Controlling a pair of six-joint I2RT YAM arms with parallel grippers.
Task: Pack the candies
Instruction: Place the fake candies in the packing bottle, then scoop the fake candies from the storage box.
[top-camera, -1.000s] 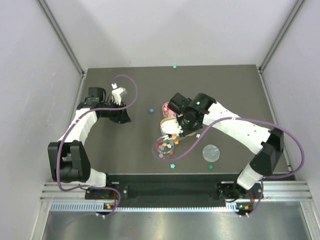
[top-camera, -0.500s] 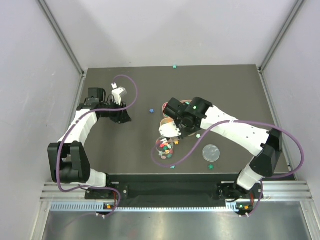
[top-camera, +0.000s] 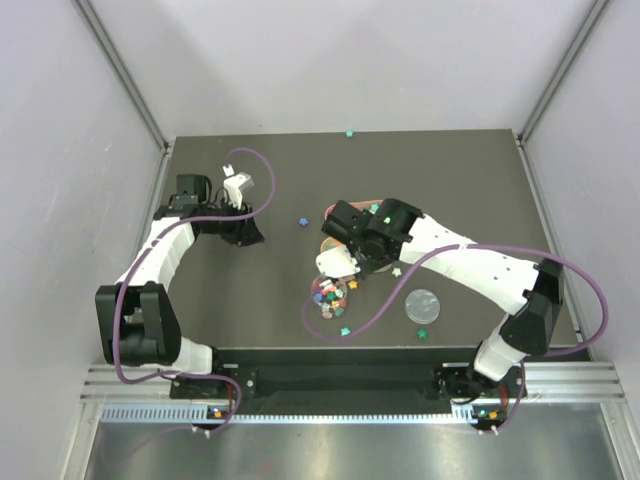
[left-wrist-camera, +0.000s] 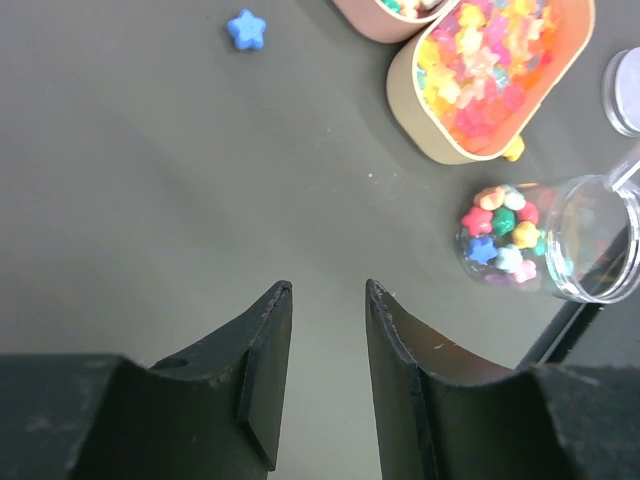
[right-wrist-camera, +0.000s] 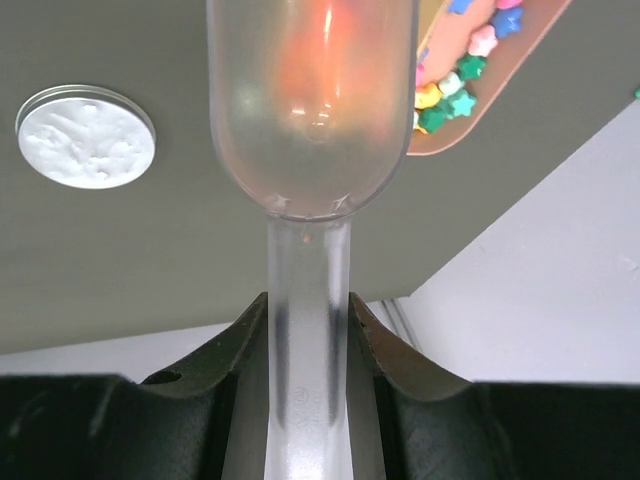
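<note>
Plastic scoop (right-wrist-camera: 310, 100) in right tool (right-wrist-camera: 308, 312), candies (right-wrist-camera: 462, 100) beyond

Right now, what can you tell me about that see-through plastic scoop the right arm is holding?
The clear plastic scoop looks frosted and translucent, with a deep rounded bowl and a narrow straight handle. The right gripper has its jaws shut on the handle, one on each side. An orange-red blur shows through the bowl, too hazy to identify. Seen from above, the bowl hangs close by the clear round jar; whether they touch is unclear.
</note>
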